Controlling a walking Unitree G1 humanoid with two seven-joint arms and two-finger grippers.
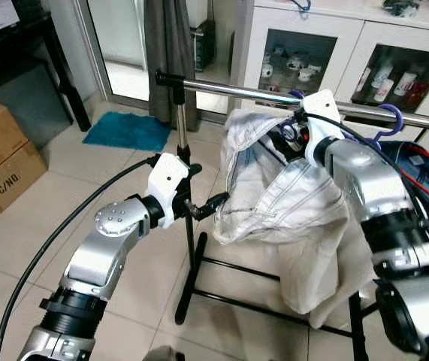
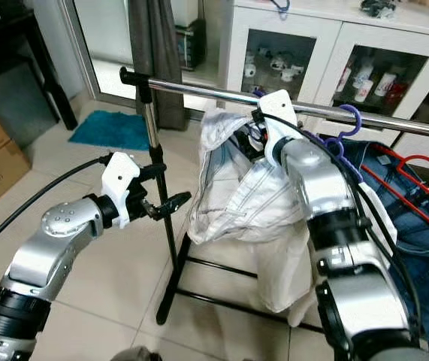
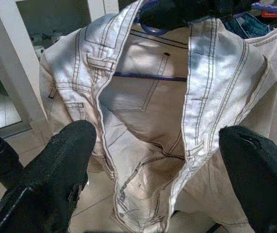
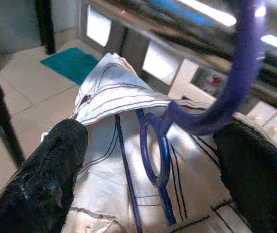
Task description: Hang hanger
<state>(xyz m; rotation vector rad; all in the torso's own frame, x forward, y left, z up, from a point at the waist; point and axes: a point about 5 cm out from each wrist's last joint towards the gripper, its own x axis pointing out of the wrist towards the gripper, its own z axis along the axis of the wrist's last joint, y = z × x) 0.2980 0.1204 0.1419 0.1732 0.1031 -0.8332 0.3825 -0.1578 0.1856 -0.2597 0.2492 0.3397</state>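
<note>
A: Where is the hanger now?

B: The purple hanger (image 4: 163, 145) is at the rail (image 1: 237, 91), with white trousers (image 1: 274, 203) draped on it. Its hook (image 1: 389, 120) curves over the rail on the right, but I cannot be sure it sits fully on the bar.

A: And the two grippers?

B: The right gripper (image 4: 148, 160) is up at the hanger's neck, fingers apart on either side of it, not clamped. The left gripper (image 3: 162, 160) is lower, near the rack post (image 1: 184, 188), its fingers also spread wide, facing the open waistband without touching it.

A: How to do this step well?

B: I think the hook must rest wholly over the rail before the right arm moves off. Draw it back slowly and straight, so a finger does not catch the hook or the cloth. The left gripper should stay off the trousers, since a pull may tip the hanger.

A: Any writing to read?

B: Only "C/NO." on the cardboard box (image 1: 4, 169) at far left. Nothing else is readable.
</note>
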